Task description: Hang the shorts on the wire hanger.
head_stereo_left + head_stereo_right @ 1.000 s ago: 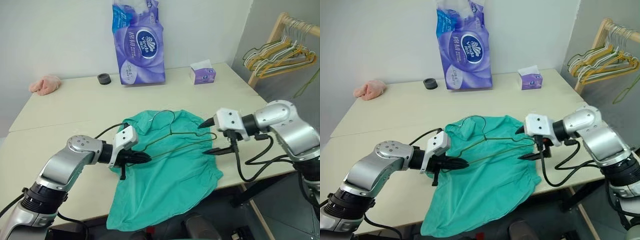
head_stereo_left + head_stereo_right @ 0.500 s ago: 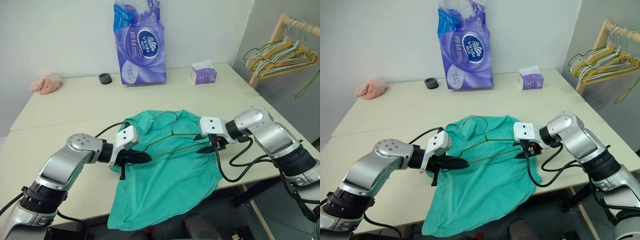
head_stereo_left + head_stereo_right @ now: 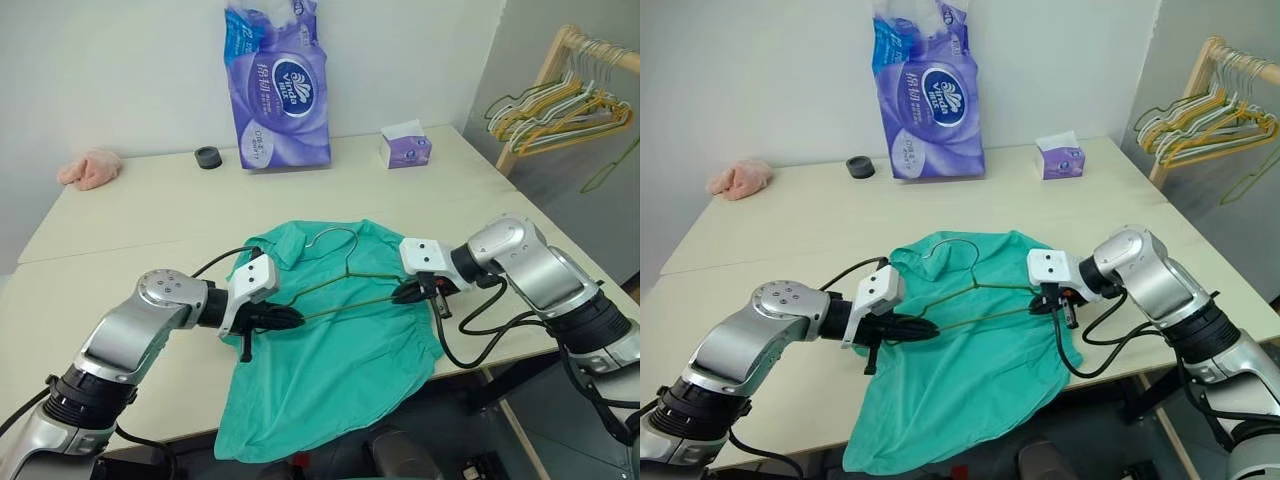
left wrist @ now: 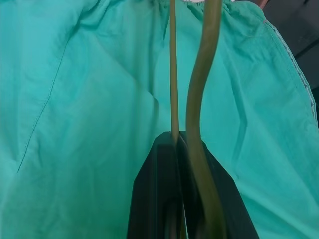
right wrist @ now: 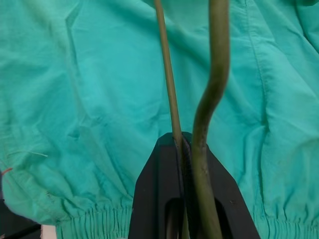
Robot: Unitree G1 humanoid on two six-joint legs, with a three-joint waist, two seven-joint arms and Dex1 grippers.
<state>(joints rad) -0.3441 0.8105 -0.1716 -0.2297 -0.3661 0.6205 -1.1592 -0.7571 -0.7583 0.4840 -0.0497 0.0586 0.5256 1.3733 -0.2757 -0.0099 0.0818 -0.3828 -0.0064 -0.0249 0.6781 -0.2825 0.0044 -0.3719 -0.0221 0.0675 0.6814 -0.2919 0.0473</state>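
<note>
At the near edge of the table, the left gripper was clamped on one end corner of the wire hanger, its black fingers pinched tight on the thin wire as the left wrist view showed. Across from it, the right gripper was likewise closed on the opposite corner, the wire running up between its fingers in the right wrist view. Between the two hands the hanger ran roughly side to side, held just above the shorts, with its curled hook pointing away from the robot over the far edge of the cloth. The shorts lay spread beneath the hanger, part on the table and part drooping over the near edge, their gathered waistband lying close by the right gripper. Each hand was about equally near the cloth, which lay directly under the wire and toward the robot. Judging from this, the shorts were not yet hung: the cloth lay wholly below the wire, and the next move would be for the left gripper to let go of the hanger. Farther off stood a purple pack of tissue rolls, a small tissue box, a black ring, a pink cloth lump and a rack of hangers.
</note>
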